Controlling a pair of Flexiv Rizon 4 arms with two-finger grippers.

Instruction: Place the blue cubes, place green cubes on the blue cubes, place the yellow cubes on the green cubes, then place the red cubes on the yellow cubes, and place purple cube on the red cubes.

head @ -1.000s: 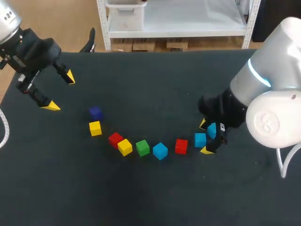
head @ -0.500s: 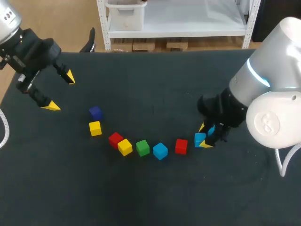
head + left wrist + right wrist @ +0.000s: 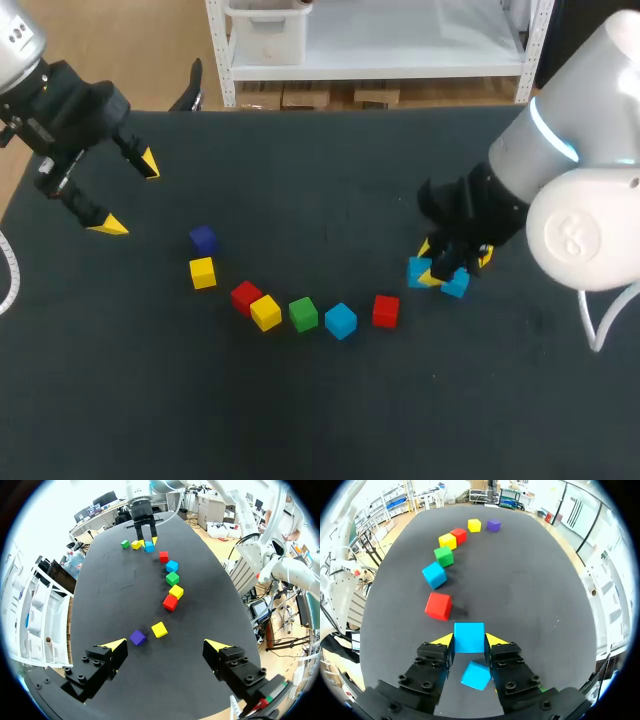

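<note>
Right now the right claw [image 3: 469, 641] pinches a light blue cube [image 3: 469, 636]. Both yellow tips press its opposite sides, and its flat top face is level. It is clear of the desk [image 3: 320, 180]. A second light blue cube [image 3: 475, 675] lies skewed under the claw, just to the right of the held one. In the head view this pair sits right of centre.

The other cubes form a shallow arc across the lower middle of the head view, all plain, solid-coloured and matte. From the right come the near red cube [image 3: 385, 310], the loose blue cube [image 3: 340, 320] and the green cube [image 3: 303, 314]. Next is the yellow cube [image 3: 265, 312], which touches the far red cube [image 3: 245, 296]. The end yellow cube [image 3: 202, 272] comes next, a little apart. The dark purple cube [image 3: 203, 239] sits just above it.

The left claw [image 3: 128, 194] is spread wide with nothing in it, at the upper left of the head view, well apart from all the cubes.
</note>
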